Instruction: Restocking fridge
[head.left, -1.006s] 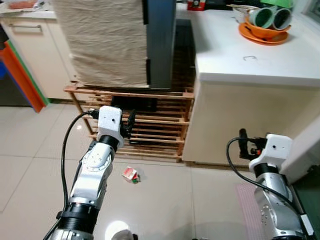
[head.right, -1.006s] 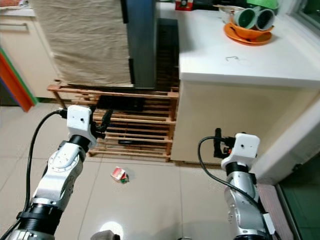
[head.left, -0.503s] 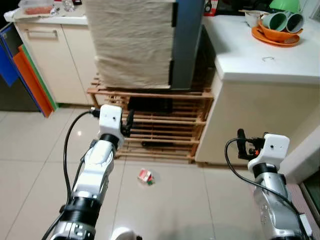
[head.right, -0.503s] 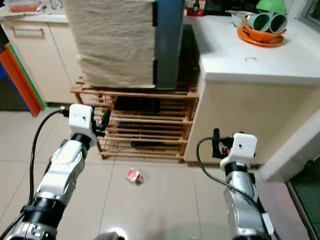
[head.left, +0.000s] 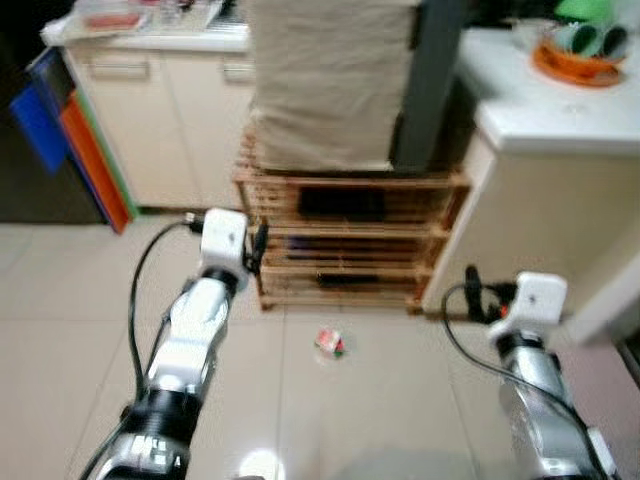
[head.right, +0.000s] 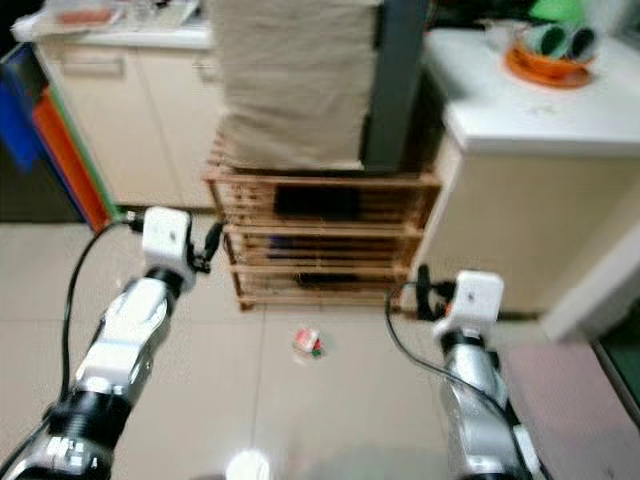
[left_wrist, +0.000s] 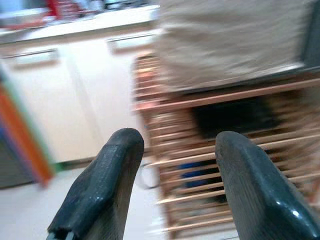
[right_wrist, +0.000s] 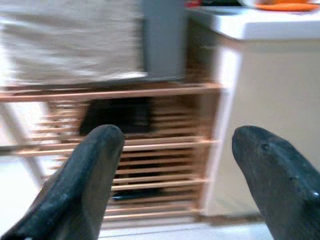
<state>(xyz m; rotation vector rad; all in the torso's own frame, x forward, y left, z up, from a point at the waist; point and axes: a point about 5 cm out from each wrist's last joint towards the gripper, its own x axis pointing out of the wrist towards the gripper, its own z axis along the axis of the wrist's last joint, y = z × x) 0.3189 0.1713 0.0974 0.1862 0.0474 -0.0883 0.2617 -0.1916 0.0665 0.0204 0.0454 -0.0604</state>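
I am on the move through a kitchen, both arms raised in front of me and nothing in either claw: my left claw (left_wrist: 172, 187) is released, its two black fingers spread wide with only air between them, and my right claw (right_wrist: 197, 187) is likewise released and empty. Ahead, at about 12 o'clock, stands a slatted wooden rack (head.left: 345, 235) with a dark grey appliance body (head.left: 430, 85) on top, its front draped in a beige cloth (head.left: 325, 80); I judge this to be the fridge I must restock, though I cannot make out a door or handle. On the pale tiled floor (head.left: 70, 330), just in front of the rack and between my two arms, lies a small red, white and green packet (head.left: 329, 343), crumpled; it may be an item to put away, but it is too small and blurred to say. At 2 o'clock a white tabletop (head.left: 560, 110) carries an orange dish with green cups (head.left: 585, 50). The pictures are blurred, so the step in hand is approaching. To do it well I should slow, square up to the cloth-covered front, and let the view settle before reaching, keeping both claws clear of the rack's slats and my feet off the packet.
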